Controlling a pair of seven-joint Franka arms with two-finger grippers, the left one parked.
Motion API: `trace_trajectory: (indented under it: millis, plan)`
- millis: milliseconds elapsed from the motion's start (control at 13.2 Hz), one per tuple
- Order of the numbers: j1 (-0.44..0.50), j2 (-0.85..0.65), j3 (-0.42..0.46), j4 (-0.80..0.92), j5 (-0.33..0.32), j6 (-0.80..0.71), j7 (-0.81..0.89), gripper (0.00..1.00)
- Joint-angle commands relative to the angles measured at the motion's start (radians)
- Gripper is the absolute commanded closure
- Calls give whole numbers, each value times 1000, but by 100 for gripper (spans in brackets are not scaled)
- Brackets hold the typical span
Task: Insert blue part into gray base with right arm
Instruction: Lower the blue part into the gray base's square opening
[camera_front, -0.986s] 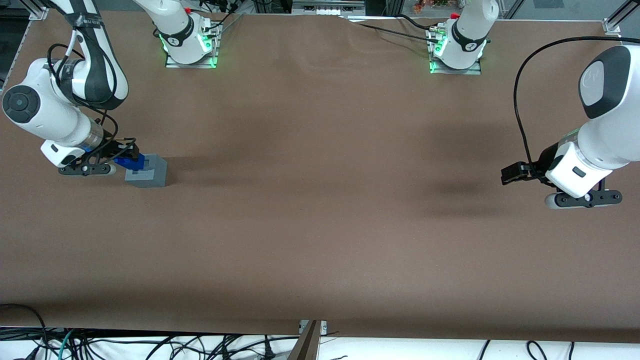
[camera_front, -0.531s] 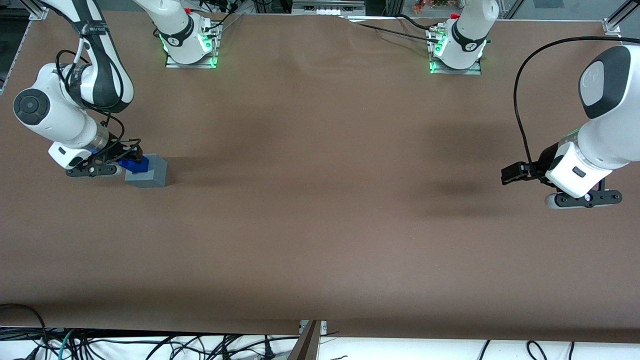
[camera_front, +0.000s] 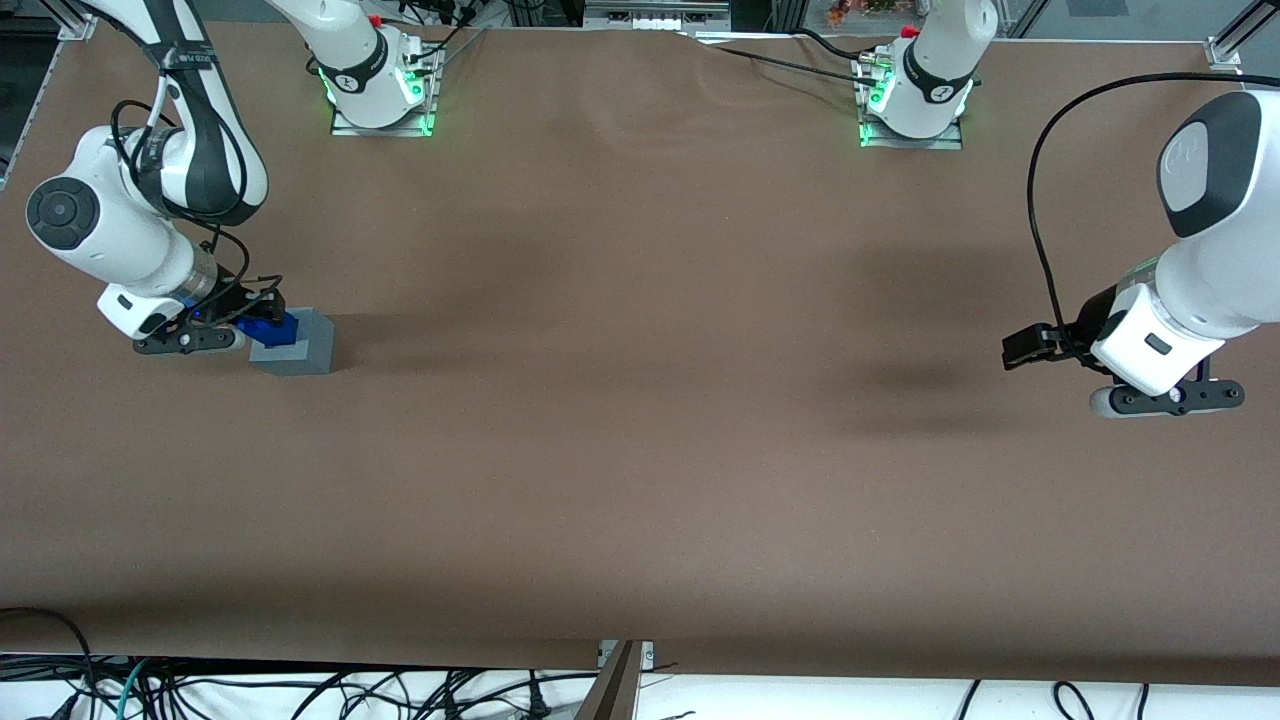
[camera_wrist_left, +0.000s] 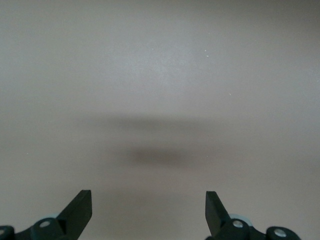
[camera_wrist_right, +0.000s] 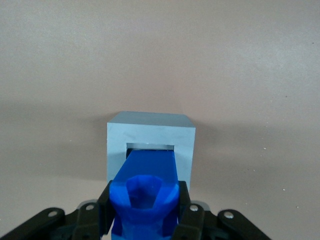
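Brown matte tabletop (camera_front: 640, 450): lying bare across the lower and middle frame of the front view.

Gray base (camera_front: 295, 347): light-gray plastic cube, sitting at mid-left of the front view, toward the working arm's end of the tabletop. In the right wrist view the gray base (camera_wrist_right: 150, 137) is showing a square socket in its top face.

Blue part (camera_front: 270, 326): bright-blue plastic block, hanging over the edge of the base that faces the arm, at mid-left of the front view. In the right wrist view the blue part (camera_wrist_right: 146, 192) is reaching with its leading end to the socket mouth; whether it is already entering cannot be told. Handling, as a judgement: looking rigid, light and smooth-sided, so likely to slip or twist if pinched loosely. It is best held on two flat facing sides near its upper end, leaving the lower end free to go in.

End effector (camera_front: 225, 320): black, two-fingered, sitting just beside the base at mid-left of the front view. In the right wrist view the end effector (camera_wrist_right: 145, 210) is clamping the blue part between its fingers (camera_wrist_right: 186, 212), one on each side.

Right arm (camera_front: 110, 235): white with black joint bands, occupying the upper left of the front view and bending down to the base.
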Motion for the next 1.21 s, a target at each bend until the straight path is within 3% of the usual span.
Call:
trace_trajectory:
  millis: [0, 1137]
  plan:
    - [-5, -19, 2, -16, 18, 12, -4, 90]
    - [-2, -4, 5, -15, 41, 48, 10, 92]
